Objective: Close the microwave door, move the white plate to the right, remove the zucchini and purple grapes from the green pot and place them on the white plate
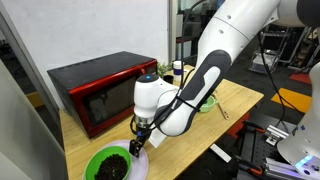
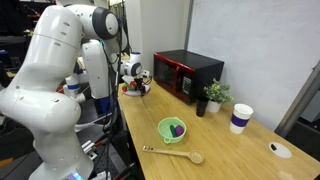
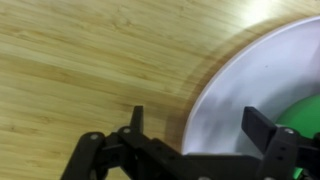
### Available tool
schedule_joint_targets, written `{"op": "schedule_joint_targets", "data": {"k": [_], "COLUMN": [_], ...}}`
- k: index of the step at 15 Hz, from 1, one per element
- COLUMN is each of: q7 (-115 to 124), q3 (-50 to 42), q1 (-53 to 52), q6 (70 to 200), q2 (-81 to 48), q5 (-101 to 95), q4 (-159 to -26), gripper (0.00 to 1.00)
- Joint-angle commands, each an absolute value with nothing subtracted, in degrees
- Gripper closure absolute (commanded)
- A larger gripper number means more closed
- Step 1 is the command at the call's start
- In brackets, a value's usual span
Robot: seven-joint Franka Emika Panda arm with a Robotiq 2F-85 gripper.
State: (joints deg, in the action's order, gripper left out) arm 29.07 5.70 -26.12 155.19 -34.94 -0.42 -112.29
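Lying near green pot [image 2: 164,134]: wooden spoon [image 2: 175,154].

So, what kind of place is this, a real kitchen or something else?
Probably a robotics lab with a mock kitchen corner, not a home. A red microwave stands on a wooden table beside a plain white partition, and dark equipment crowds the background.

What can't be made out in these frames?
- No zucchini discernible: in an exterior view the green pot shows the purple grapes, and anything else inside is too small to tell.
- The white plate: in the wrist view it is cut off by the right edge.
- The green bowl: in an exterior view its contents are dark and blurred, so they can't be identified.
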Motion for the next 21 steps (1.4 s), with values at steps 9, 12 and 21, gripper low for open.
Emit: {"op": "schedule_joint_targets", "data": {"k": [9,12,21], "q7": [29.7,29.7,29.0], "q3": [4.2,4.2,4.7], "q1": [-27.4,-27.5,-26.6], "q6": [155.9,156.1,156.9], "q2": [-36.0,-35.7,-35.0], "q5": [-0.1,-0.1,0.6], "q4": [-111.6,-111.5,-112.6], "gripper": [0.56,0.76,1.0]}}
